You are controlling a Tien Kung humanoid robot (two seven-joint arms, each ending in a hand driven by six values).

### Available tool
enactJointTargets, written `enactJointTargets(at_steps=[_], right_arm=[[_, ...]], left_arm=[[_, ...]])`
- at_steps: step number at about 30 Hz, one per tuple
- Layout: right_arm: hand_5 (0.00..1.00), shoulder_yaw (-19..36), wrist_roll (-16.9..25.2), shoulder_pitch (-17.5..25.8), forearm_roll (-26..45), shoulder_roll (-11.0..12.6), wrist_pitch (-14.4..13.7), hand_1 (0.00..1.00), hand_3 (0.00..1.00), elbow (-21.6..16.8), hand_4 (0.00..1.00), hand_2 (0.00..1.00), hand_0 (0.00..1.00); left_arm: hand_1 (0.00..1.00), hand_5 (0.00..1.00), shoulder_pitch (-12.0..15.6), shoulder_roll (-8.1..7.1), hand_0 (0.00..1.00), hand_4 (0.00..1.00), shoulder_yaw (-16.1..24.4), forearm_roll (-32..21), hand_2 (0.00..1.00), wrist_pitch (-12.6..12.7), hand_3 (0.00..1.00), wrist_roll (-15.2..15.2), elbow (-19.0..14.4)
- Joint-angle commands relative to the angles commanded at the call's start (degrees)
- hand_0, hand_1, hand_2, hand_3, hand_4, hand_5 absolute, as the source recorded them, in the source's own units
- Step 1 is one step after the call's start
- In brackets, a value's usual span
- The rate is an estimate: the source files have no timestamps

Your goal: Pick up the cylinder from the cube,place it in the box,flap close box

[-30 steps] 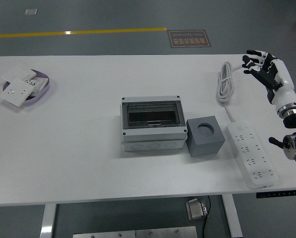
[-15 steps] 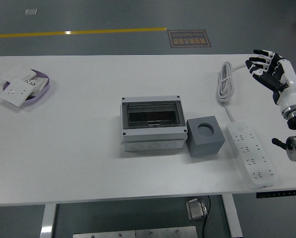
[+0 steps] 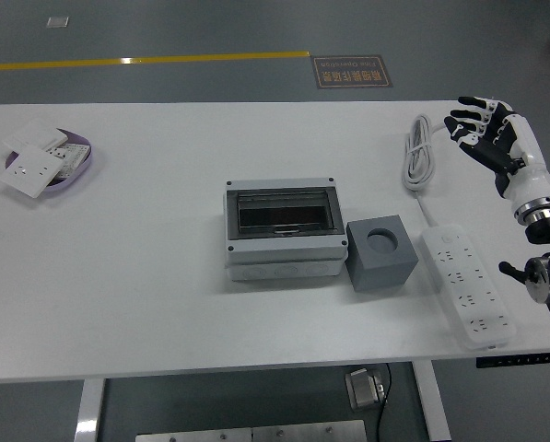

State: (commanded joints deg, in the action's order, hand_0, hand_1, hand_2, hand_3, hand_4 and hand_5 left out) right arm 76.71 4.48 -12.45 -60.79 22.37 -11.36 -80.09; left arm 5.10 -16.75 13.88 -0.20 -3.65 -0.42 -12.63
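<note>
The power strip (image 3: 467, 285) lies nearest the table's (image 3: 146, 304) front edge, just right of the cube (image 3: 381, 252) and slanting toward the near right corner. Its white cable (image 3: 419, 157) runs away from it and lies coiled well behind the cube, to the right.

The grey cube stands just right of the box (image 3: 283, 230), their sides touching or nearly so. A round hole shows in the cube's top, and the hole looks empty. No cylinder can be seen anywhere on the table, so its place cannot be told.

The box is a pale grey case with a dark, see-through flap lying flat over its top; whether anything rests under the flap cannot be told.

The right arm comes in right of the cube, past the strip. Its hand (image 3: 492, 138) hovers behind and right of the cube, just right of the coiled cable, fingers (image 3: 466, 118) spread and holding nothing.

Far left of the cube, near the table's left edge, a purple dish (image 3: 83, 164) holds white wall sockets (image 3: 33, 168).
</note>
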Motion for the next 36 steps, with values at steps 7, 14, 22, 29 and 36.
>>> enactJointTargets(at_steps=[7,14,22,29,36], right_arm=[[0.199,-0.82,-1.04,-0.34,-5.30,0.06,-1.16,0.632,0.748,-1.46,0.799,0.662,0.604],[0.206,-0.75,0.94,-0.75,0.31,-0.33,0.67,0.640,0.756,0.27,0.802,0.665,0.640],[0.210,-1.18,1.67,-0.75,3.69,-0.57,1.45,0.640,0.749,1.11,0.807,0.661,0.637],[0.220,-1.46,1.85,-0.83,4.19,-0.63,1.62,0.641,0.740,1.22,0.812,0.662,0.636],[0.244,-1.46,1.24,-0.99,4.35,-0.66,1.77,0.639,0.724,1.36,0.826,0.664,0.640]], left_arm=[[0.625,0.165,-0.05,-0.36,0.581,0.745,0.07,0.11,0.585,0.08,0.610,0.07,0.02],[0.625,0.166,0.12,-0.21,0.581,0.747,-0.12,-0.14,0.586,0.23,0.611,0.19,-0.02],[0.625,0.177,0.60,0.27,0.581,0.754,-0.31,-0.17,0.586,0.76,0.610,0.65,0.02],[0.624,0.180,0.53,0.39,0.581,0.754,0.00,0.30,0.585,0.99,0.610,0.70,-0.05],[0.625,0.184,0.69,0.39,0.581,0.754,-0.55,-0.15,0.586,1.09,0.610,0.83,-0.01]])
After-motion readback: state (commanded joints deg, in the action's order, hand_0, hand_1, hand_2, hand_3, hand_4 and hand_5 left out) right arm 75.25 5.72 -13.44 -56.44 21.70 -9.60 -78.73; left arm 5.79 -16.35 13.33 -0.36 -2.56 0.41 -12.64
